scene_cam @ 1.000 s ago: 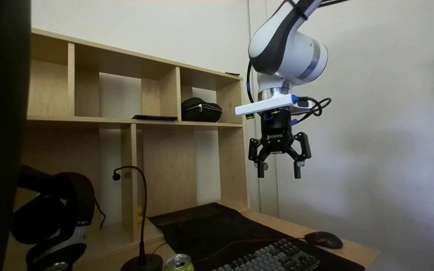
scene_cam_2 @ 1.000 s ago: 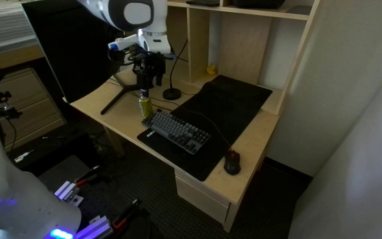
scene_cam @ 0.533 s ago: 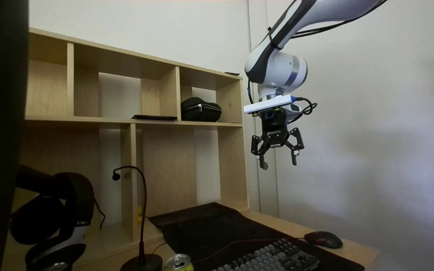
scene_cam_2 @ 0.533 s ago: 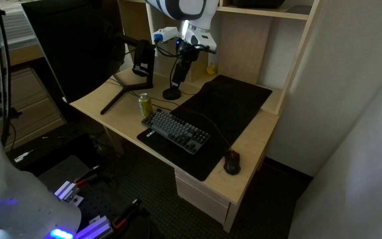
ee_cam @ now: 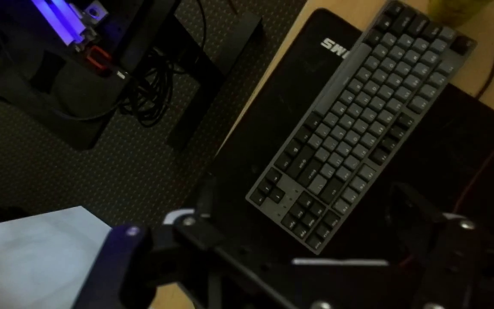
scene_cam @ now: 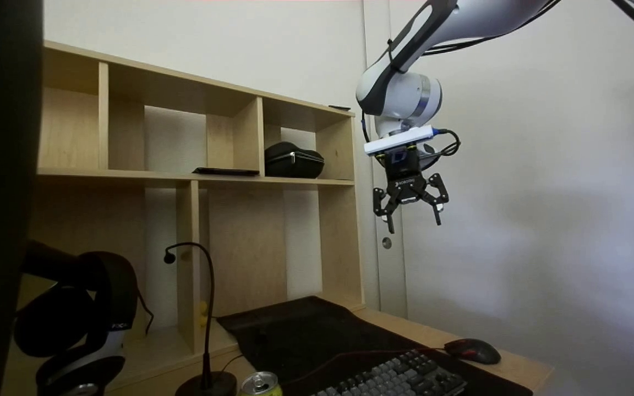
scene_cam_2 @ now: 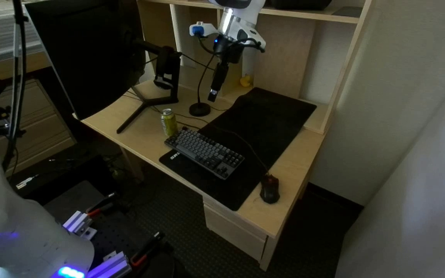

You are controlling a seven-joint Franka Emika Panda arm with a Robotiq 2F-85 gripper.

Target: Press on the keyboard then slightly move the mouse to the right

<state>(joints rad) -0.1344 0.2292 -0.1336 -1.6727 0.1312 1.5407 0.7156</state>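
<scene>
Keyboard (ee_cam: 358, 124) and mouse (scene_cam_2: 270, 189) sat way below the gripper (scene_cam: 415, 224)

The keyboard lay well below the gripper in both exterior views, the two nowhere near touching. The fingers (scene_cam: 437, 215) were spread wide apart, tips aimed down with the whole thing tilted a bit. From the wrist camera, the arrow-key end of the keyboard showed in the gap between them, and the rest ran off diagonally toward a yellow can (scene_cam_2: 169, 122). The mouse was way lower than the gripper too, down on the wooden desk (scene_cam_2: 299, 162) past that arrow-key end, near the keyboard but apart from it.

Looks-wise, the keyboard was a flat dark slab with a mix of mid-grey and near-black keys, tiny pale legends, and a long grey space bar along one edge. Most of it sat slantwise on a black mat (scene_cam_2: 272, 112), with the can end poking over onto bare wood. Some chunky pale lettering (ee_cam: 332, 46) on the mat showed right beside its long edge. The mouse was a small, dark, domed thing with a reddish bit at one end, and its cable (scene_cam: 375, 351) trailed back across the mat. Couldn't tell whether the mouse touched the mat's edge.
</scene>
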